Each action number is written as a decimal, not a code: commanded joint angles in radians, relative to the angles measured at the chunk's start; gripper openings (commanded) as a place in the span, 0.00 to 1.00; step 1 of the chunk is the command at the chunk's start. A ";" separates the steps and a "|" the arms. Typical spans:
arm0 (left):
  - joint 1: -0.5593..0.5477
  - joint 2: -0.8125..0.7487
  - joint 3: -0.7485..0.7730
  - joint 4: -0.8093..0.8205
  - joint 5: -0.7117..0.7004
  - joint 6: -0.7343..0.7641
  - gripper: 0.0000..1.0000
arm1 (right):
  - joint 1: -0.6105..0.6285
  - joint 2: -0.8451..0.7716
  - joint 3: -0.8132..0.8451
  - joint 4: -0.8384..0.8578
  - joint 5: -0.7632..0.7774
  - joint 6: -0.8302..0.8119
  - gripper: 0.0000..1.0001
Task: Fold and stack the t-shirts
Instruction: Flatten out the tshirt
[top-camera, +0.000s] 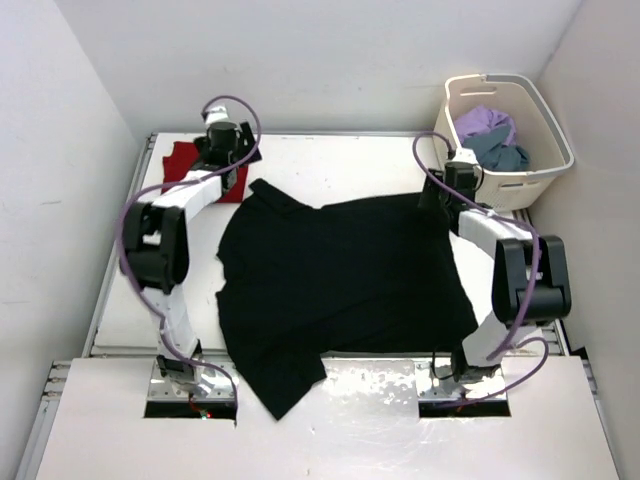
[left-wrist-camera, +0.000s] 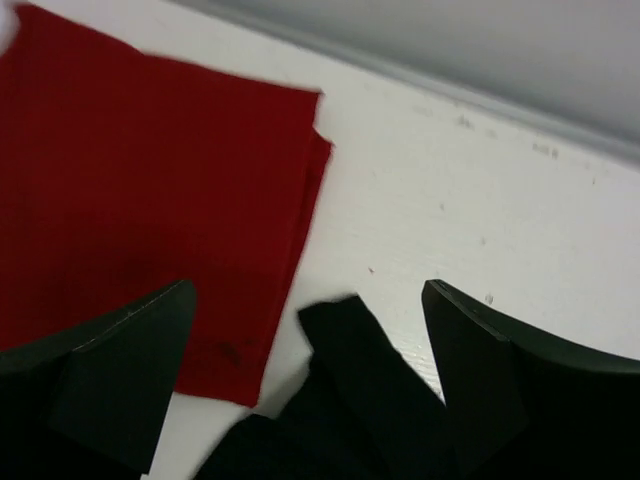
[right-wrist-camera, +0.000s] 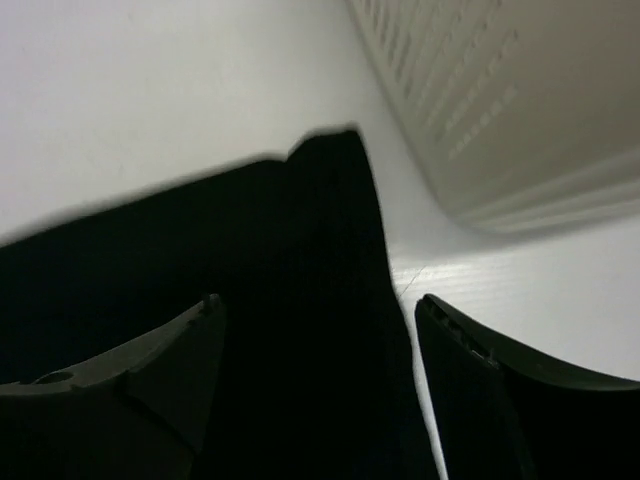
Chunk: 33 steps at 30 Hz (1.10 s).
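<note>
A black t-shirt (top-camera: 340, 290) lies spread out flat across the middle of the table. A folded red t-shirt (top-camera: 183, 163) rests at the back left corner. My left gripper (top-camera: 243, 160) hovers open over the black shirt's far left corner (left-wrist-camera: 350, 380), beside the red t-shirt (left-wrist-camera: 150, 180), with nothing between its fingers. My right gripper (top-camera: 437, 196) stands open over the black shirt's far right corner (right-wrist-camera: 330, 230), its fingers straddling the cloth without closing on it. A lavender t-shirt (top-camera: 487, 122) and a dark teal t-shirt (top-camera: 503, 152) lie crumpled in the basket.
The cream perforated laundry basket (top-camera: 548, 110) stands at the back right, its wall (right-wrist-camera: 500, 110) close beside the right gripper. White walls enclose the table on the left, back and right. A raised rail (left-wrist-camera: 480, 95) runs along the table's far edge.
</note>
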 joint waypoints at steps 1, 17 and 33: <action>-0.011 0.056 0.146 -0.018 0.147 -0.031 0.96 | -0.012 0.000 0.037 0.045 -0.091 0.044 0.76; -0.116 0.105 -0.092 0.006 0.286 -0.074 1.00 | 0.008 0.049 -0.072 0.030 -0.254 0.052 0.99; -0.097 0.444 0.243 -0.114 0.279 -0.066 1.00 | 0.034 0.310 0.131 -0.116 -0.167 0.095 0.99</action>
